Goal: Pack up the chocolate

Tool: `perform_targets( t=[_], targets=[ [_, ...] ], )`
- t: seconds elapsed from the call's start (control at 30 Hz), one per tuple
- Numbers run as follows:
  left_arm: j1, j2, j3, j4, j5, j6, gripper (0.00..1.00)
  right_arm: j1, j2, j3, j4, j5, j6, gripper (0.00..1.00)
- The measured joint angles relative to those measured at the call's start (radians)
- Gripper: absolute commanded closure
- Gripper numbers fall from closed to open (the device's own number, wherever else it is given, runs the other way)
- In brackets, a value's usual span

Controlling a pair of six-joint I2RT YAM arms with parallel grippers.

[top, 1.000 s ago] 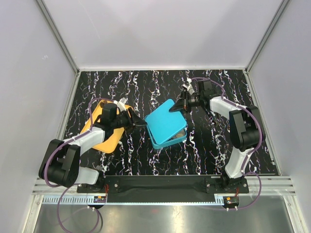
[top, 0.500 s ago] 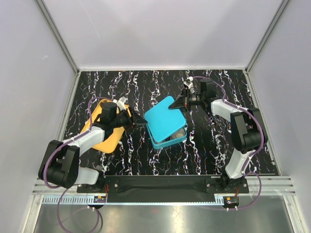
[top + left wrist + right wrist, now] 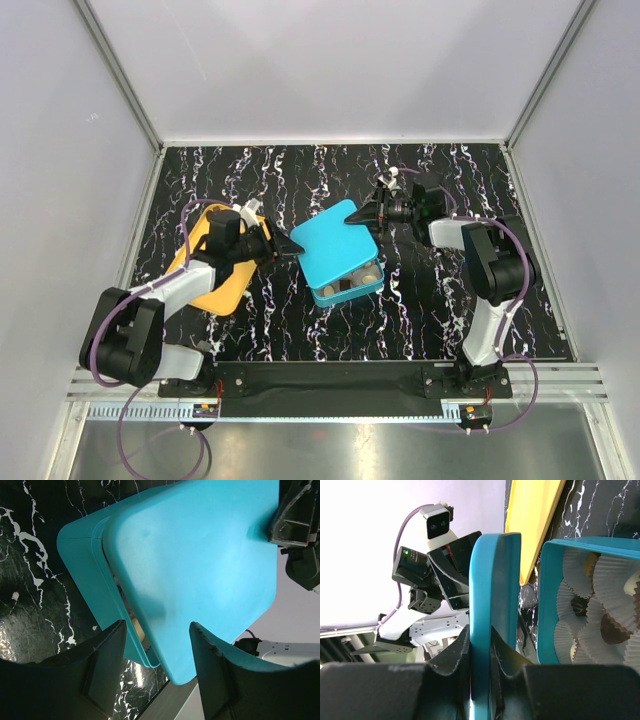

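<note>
Right wrist: right fingers clamp the teal lid; left fingers stand released.

I'm looking down on a black tabletop veined with white, boxed in by plain pale walls. Aluminium struts are running up the corners. Soft, even light is filling the booth, and a brushed metal ledge is gleaming along the near edge.
</note>
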Motion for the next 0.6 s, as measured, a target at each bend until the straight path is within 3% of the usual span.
perform_targets(
  t=[0.6],
  targets=[
    [-0.001, 0.087, 0.000, 0.065, 0.000, -0.019, 0.44, 0.003, 0.102, -0.033, 0.161, 0.000, 0.085, 0.97]
  ],
)
